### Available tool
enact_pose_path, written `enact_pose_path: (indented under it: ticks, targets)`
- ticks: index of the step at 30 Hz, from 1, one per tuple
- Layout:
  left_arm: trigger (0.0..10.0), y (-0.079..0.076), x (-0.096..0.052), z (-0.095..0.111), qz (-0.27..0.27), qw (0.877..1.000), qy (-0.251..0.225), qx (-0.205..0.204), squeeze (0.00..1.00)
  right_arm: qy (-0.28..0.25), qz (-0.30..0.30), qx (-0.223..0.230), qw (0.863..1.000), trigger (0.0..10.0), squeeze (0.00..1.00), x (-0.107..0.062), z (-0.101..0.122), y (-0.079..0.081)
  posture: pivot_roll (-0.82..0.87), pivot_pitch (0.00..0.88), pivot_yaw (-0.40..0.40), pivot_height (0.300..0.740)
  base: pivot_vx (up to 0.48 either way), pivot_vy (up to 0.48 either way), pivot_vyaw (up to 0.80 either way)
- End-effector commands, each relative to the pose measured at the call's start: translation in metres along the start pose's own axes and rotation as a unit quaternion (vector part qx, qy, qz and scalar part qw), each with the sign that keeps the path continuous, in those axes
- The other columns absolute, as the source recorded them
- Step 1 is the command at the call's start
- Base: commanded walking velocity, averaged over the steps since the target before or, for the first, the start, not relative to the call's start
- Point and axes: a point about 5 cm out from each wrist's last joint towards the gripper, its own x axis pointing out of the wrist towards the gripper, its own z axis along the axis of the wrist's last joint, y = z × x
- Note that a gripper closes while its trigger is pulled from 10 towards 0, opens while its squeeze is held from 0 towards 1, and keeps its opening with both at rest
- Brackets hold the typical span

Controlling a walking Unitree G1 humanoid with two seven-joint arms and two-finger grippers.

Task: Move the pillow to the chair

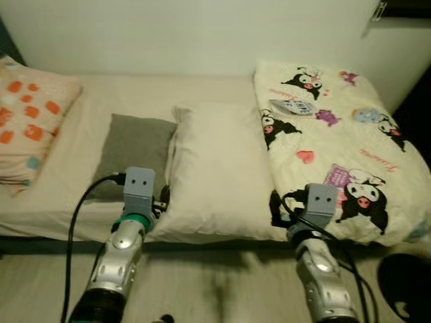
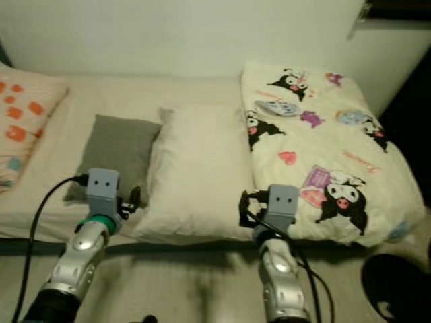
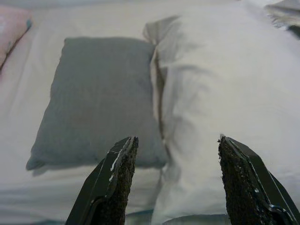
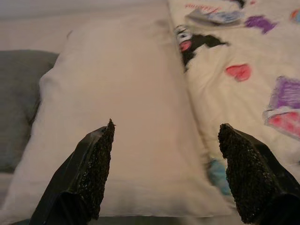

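A bed seen from its near edge, described from left to right. At 9 o'clock an orange-patterned pillow is propped at the bed's far left. Beside it, toward the centre, a grey cushion is laid flat, its right edge touching or slightly tucked under the white pillow; which of the two cannot be settled in this dim light. The white pillow, taken to be the task's thing, lies at the centre with its long axis running from 6 to 12 o'clock, its near end at the mattress edge. At 3 o'clock a cartoon-printed blanket is spread, its left border pressed against the pillow's right side.

The left gripper is held at the pillow's near left corner, fingers spread wide and grasping nothing; the seam between cushion and pillow lies at 12 o'clock from it. The right gripper is held at the near right corner, likewise wide open and empty, with the pillow at 11 o'clock and the blanket at 1 o'clock. Both arms are judged about equally near, so a two-sided grasp across the short axis appears favoured. The cushion and blanket edges could be caught along with it. At 5 o'clock a dark round object rests on the floor.
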Motion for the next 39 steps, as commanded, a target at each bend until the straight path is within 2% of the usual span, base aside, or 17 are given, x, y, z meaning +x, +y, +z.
enact_pose_path:
  ticks: [1,4,21,25,28,29,32,39]
  targets:
    - [10.0,0.0041,-0.003,-0.0069,0.008,1.0,0.015,-0.004,0.0,0.01,0.0,0.002,1.0,10.0,0.0,0.0006,-0.0034,0.0004,0.01,0.001,0.047,0.74,0.0,0.48,0.0]
    - [10.0,0.005,-0.0027,-0.0063,0.009,1.0,0.014,-0.004,0.0,0.01,0.001,0.002,1.0,10.0,0.0,0.0013,-0.0032,0.0004,0.01,0.001,0.047,0.74,0.0,0.327,0.0]
    - [10.0,0.0025,-0.0035,-0.006,-0.012,1.0,0.022,0.009,0.0,0.016,0.0,0.005,1.0,10.0,0.0,0.003,-0.0044,0.0002,0.01,0.007,0.043,0.74,0.0,0.0,0.0]
    - [10.0,0.0011,-0.0018,-0.0054,-0.023,0.998,0.023,0.045,0.0,0.018,-0.003,0.006,1.0,10.0,0.0,0.0026,-0.0055,-0.0002,0.01,0.015,0.054,0.74,0.0,-0.12,0.0]
    - [10.0,0.0011,-0.0015,-0.0058,-0.021,0.999,0.025,0.042,0.0,0.018,-0.004,0.007,1.0,10.0,0.0,0.0022,-0.0059,-0.0004,0.01,0.015,0.055,0.74,0.0,-0.48,0.0]
    - [10.0,0.002,-0.0014,-0.0061,-0.014,0.999,0.027,0.022,0.0,0.019,-0.005,0.007,1.0,10.0,0.0,0.0018,-0.0062,-0.0009,0.01,0.018,0.056,0.74,0.0,0.0,0.0]
    - [10.0,0.0033,-0.0009,-0.0037,-0.006,1.0,0.02,0.016,0.0,0.019,-0.008,0.008,1.0,10.0,0.0,0.0014,-0.0065,-0.0021,0.01,0.019,0.055,0.74,0.0,0.0,0.0]
    - [10.0,0.0048,-0.0009,0.001,0.005,0.999,0.004,0.034,0.0,0.021,-0.015,0.016,1.0,10.0,0.0,0.0022,-0.0065,-0.0027,0.02,0.014,0.054,0.74,0.0,0.0,0.0]
